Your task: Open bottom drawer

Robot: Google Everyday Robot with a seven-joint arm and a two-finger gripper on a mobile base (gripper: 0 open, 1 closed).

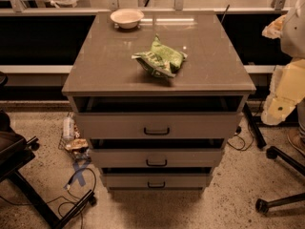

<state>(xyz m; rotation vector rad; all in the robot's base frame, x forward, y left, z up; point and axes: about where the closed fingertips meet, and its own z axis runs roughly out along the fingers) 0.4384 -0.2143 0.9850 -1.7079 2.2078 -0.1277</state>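
Note:
A grey-beige cabinet (pixel 119 75) stands in the middle of the camera view with three drawers. The bottom drawer (pixel 124 181) has the slimmest front, low near the floor, with a small black bar handle (pixel 156 185) at its centre. A dark gap shows above its front. My arm shows at the right edge, and its lower end, the gripper (pixel 278 109), hangs beside the cabinet's upper right corner. It is well above and to the right of the bottom drawer and touches nothing.
A green chip bag (pixel 159 58) and a white bowl (pixel 127 18) lie on the cabinet top. A bottle and clutter (pixel 71 135) sit on the floor at the left. A black stand (pixel 28 190), cables (pixel 78 180) and chair castors (pixel 274 175) flank the cabinet.

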